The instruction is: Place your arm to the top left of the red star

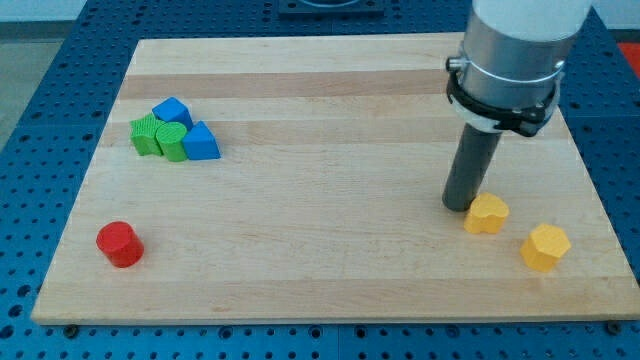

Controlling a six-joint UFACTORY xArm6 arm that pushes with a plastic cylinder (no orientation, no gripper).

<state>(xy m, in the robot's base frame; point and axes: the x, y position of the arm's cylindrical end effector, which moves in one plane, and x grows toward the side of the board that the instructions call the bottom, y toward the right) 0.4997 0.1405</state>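
Note:
No red star shows in the camera view; the arm may hide part of the board's right side. The only red block I see is a red cylinder (120, 244) near the view's bottom left. My tip (458, 207) rests on the board at the view's right, far from the red cylinder. It is just left of a yellow block (487, 214) and touches or nearly touches it.
A yellow hexagon block (545, 247) lies right of and below the first yellow block. At the upper left is a tight cluster: a blue block (172, 110), a green block (147, 134), a green cylinder (171, 141) and a blue triangle (201, 142). The wooden board (320, 90) is ringed by a blue perforated table.

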